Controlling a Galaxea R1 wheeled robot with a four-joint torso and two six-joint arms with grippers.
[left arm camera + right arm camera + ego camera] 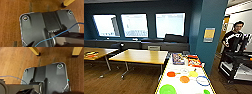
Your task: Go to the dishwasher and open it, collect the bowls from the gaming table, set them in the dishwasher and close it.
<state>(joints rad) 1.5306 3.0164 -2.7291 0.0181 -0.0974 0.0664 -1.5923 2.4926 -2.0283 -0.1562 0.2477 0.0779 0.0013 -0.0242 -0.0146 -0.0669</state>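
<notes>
Gaming table: a long white top with a bright yellow edge is seen in the head view, low and close to the camera; it is taken as the landmark.
Bowls: several are laid on the gaming table, apart from each other. A lime green bowl is at the near end, an orange bowl is near the middle, a yellow bowl is just beyond it, and a blue-rimmed bowl is toward the right edge.
Far end of the table: colourful boxes are placed there.
Wooden-topped tables: seen to the left of the gaming table, on a brown floor.
Person: standing to the right of the gaming table, behind a dark cart.
Left pincer: its state cannot be told.
Right pincer: its state cannot be told.
Yellow table legs: seen on the floor in the right wrist view.
</notes>
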